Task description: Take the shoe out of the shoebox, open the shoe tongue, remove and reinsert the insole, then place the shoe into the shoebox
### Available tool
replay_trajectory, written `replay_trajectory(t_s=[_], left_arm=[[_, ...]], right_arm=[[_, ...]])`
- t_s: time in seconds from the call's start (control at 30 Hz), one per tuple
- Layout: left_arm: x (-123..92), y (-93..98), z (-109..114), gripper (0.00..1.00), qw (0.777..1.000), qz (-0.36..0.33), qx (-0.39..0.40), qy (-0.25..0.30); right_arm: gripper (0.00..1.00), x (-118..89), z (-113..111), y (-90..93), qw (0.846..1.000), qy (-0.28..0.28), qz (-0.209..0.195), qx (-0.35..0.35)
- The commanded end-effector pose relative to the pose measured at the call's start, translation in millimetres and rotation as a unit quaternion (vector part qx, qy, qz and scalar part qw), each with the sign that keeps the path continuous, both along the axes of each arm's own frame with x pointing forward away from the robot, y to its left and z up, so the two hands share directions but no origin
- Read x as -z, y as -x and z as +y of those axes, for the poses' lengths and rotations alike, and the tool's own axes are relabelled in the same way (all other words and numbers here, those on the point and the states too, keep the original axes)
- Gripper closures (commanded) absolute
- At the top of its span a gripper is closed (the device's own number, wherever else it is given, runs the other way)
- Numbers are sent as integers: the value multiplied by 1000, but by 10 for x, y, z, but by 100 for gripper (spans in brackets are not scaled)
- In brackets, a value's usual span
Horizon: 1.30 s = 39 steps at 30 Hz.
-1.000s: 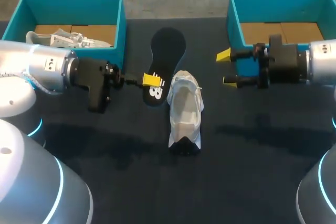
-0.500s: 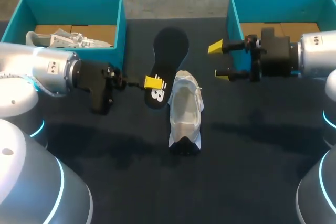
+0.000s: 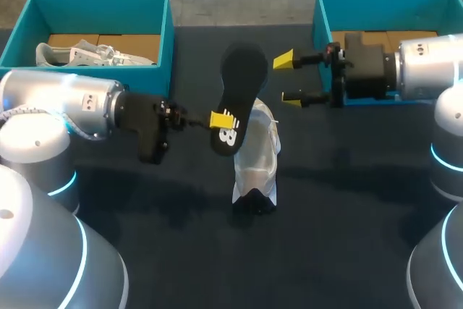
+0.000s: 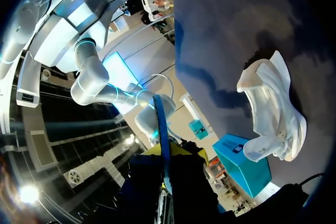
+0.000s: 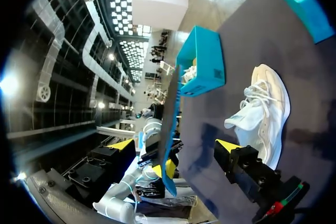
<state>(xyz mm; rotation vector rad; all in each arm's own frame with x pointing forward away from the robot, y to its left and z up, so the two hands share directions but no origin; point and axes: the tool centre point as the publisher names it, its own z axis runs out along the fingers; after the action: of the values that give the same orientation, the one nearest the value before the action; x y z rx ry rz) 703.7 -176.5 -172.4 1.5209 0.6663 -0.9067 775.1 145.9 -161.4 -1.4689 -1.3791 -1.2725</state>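
L arm [image 3: 87,106] stretched in from left to centre, L gripper [image 3: 219,119] clamped on insole [image 3: 242,70]. R arm [image 3: 427,70] at far right, R gripper [image 3: 288,77] pointing left, fingers wide apart.

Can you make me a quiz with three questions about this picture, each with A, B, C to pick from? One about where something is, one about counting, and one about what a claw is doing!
1. Where is the black insole?
A. Tucked inside the white shoe
B. Pinched in the left claw
C. Lying in the box on the right

2. How many teal boxes are there?
A. One
B. Three
C. Two

3. What is the right claw doing?
A. It is open and holds nothing
B. It is shut on the insole
C. It is shut on the shoe's heel

Answers:
1. B, because the left wrist view shows the insole edge-on between that claw's fingers.
2. C, because the head view shows one box on each side.
3. A, because its two yellow tips stand apart with only air between them.
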Motion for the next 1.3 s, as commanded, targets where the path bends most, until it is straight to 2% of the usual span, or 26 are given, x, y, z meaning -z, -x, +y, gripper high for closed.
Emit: replay_trajectory(t_s=[0.03, 0.47, 0.5, 0.53, 0.77, 0.93, 1.03, 1.3], left_arm=[[70, 28, -62, 100, 1000, -2, -2, 4], [118, 25, -71, 100, 1000, 0, -5, 8], [118, 25, -71, 100, 1000, 0, -5, 8], [118, 25, -71, 100, 1000, 0, -5, 8], [118, 25, -71, 100, 1000, 0, -5, 8], [118, 25, -71, 100, 1000, 0, -5, 8], [118, 25, -71, 100, 1000, 0, -5, 8], [118, 25, -71, 100, 1000, 0, -5, 8]], right_arm=[[0, 5, 81, -58, 1000, 0, 1, -3], [0, 0, 231, -102, 1000, -9, 13, -14], [2, -4, 244, -103, 1000, -9, 14, -15], [13, -9, 253, -104, 1000, -11, 15, -16], [36, -29, 312, -113, 1000, -11, 22, -19], [41, -35, 354, -129, 999, -12, 25, -22], [51, -35, 381, -133, 999, -12, 27, -26], [55, -57, 416, -141, 999, -12, 27, -32]])
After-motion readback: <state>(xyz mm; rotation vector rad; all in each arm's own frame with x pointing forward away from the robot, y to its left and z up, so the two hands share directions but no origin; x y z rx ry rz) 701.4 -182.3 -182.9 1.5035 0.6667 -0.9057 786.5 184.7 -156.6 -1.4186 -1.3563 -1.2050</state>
